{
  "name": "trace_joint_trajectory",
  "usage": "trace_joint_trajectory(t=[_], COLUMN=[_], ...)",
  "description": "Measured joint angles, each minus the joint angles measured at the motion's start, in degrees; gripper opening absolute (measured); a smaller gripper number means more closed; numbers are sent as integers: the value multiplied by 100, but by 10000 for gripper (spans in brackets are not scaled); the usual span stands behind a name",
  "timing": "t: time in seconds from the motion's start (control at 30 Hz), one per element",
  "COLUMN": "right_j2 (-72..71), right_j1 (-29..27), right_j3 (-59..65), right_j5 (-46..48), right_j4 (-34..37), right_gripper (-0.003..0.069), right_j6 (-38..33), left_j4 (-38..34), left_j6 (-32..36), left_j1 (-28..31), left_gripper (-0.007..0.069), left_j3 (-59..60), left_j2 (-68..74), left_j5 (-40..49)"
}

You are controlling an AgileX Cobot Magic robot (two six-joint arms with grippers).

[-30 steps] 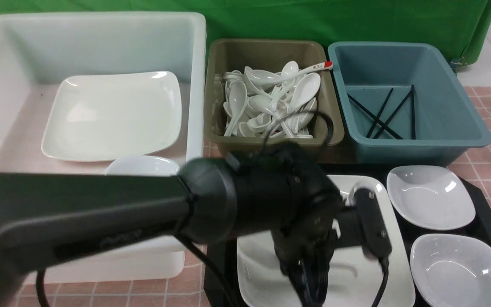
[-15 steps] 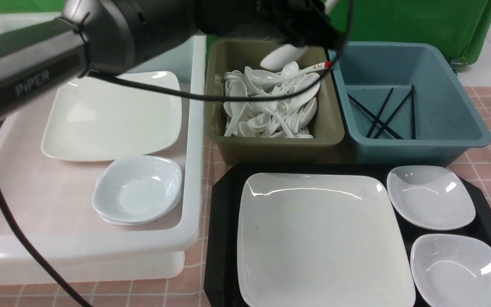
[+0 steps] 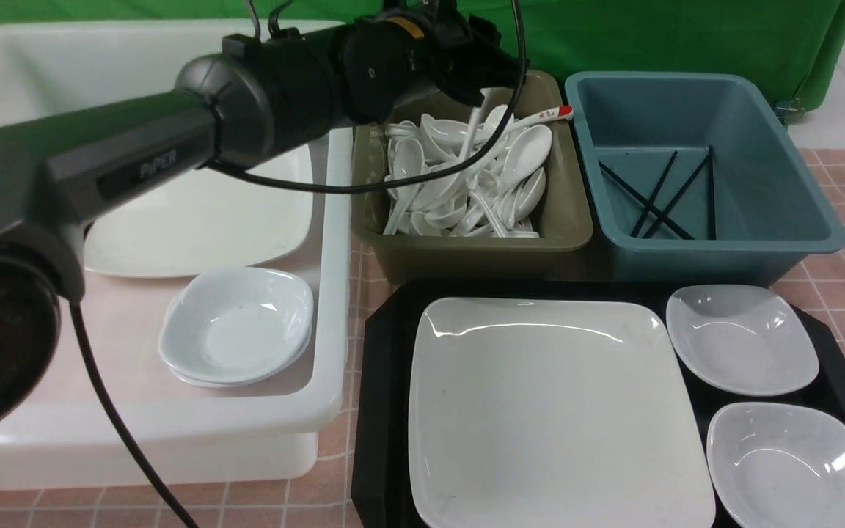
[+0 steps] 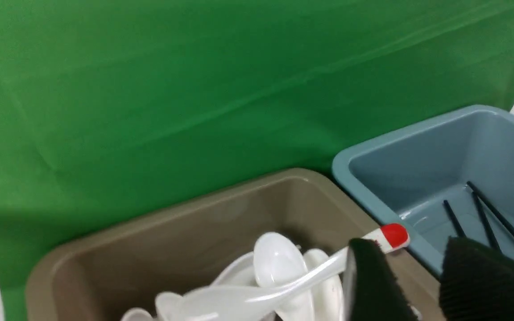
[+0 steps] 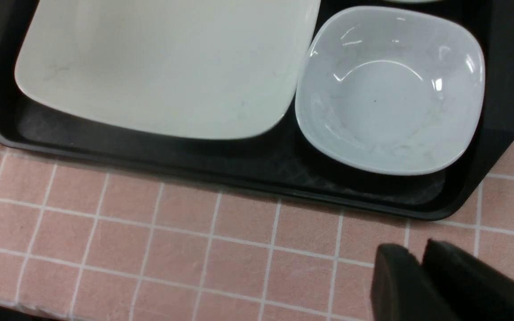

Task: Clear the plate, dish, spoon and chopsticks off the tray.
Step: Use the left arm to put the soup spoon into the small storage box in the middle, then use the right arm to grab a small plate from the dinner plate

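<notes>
1. The white tub [image 3: 334, 242] at far left holds another square plate [image 3: 195, 227] and a stack of small dishes [image 3: 239, 326]. By that, it looks like the place for the crockery.
2. The tray [image 3: 386, 411] sits near and right on the tiled tabletop [image 5: 150, 249]. No spoon or chopsticks show on it now.
3. The plate [image 3: 554, 411] lies flat on the tray's left part. It is in full view, because the left arm [image 3: 136, 161] that hung low over it a second ago has swung to the far side.
4. The olive tub [image 3: 466, 257], just beyond the tray, is heaped with white spoons.
5. The far dish [image 3: 741, 337] and near dish [image 3: 789, 466] sit on the tray's right side, still to be cleared.
6. The left gripper [image 4: 411, 254] hangs over the olive tub, jaws now apart and empty. Half a second ago it carried a white spoon here.
7. The right gripper [image 5: 413, 249] hovers over the tabletop near the tray's edge, jaws narrow and holding nothing.
8. The spoon [image 3: 472, 132] stands nearly upright just under the left jaws, on the pile. It looks just released, so that step seems done.
9. The chopsticks [image 3: 657, 198] lie in the blue tub [image 3: 796, 242], off the tray. The plate and the dishes remain.
</notes>
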Motion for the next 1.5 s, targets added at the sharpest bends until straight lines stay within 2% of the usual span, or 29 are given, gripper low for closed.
trace_joint_trajectory(t=[0.1,0.2,0.27,0.3,0.33,0.37,0.47,0.5,0.53,0.7,0.77,0.97,1.0,1.13,1.2,1.23,1.27,1.4,1.5], right_j2=[0,0,0,0,0,0,0,0,0,253,612,1547,1856,2611,3123,3174,3627,4534,5066], right_j1=[0,0,0,0,0,0,0,0,0,0,0,34,150,639,1038,1112,1393,1973,2269], right_j3=[0,0,0,0,0,0,0,0,0,0,0,0,0,0,0,0,0,0,0], right_j5=[0,0,0,0,0,0,0,0,0,0,0,-112,-201,-443,-598,-616,-752,-1208,-1658], right_j4=[0,0,0,0,0,0,0,0,0,0,0,233,371,364,108,78,-210,-833,-1415], right_gripper=[143,146,148,149,149,150,151,151,151,154,158,242,302,409,454,454,494,559,576], right_j6=[0,0,0,0,0,0,0,0,0,-109,-290,-678,-887,-1143,-1229,-1229,-1244,-1244,-1120], left_j4=[0,11,185,348,408,576,900,931,1177,1834,2173,2257,2257,2257,2257,2257,2190,1976,1770], left_j6=[-346,-567,-751,-830,-866,-953,-1004,-1003,-1010,-1028,-1043,-1047,-1047,-1053,-1053,-1053,-1053,-1060,-1065], left_j1=[11,11,17,17,17,17,17,17,17,17,24,181,251,419,501,517,553,584,590], left_gripper=[370,384,349,307,300,225,76,69,25,-3,-3,-3,-3,-3,-3,-3,-3,-3,-3], left_j3=[0,-29,-67,-95,-101,-133,-166,-167,-179,-179,-172,422,729,1442,1793,1820,2009,2153,2153], left_j2=[-21,-117,-296,-468,-499,-784,-1431,-1473,-1813,-2552,-2841,-3259,-3359,-3518,-3555,-3555,-3567,-3567,-3567], left_j5=[585,1244,1905,2330,2404,2898,4004,4063,4498,5538,6412,6755,6779,6812,6823,6820,6825,6809,6711])
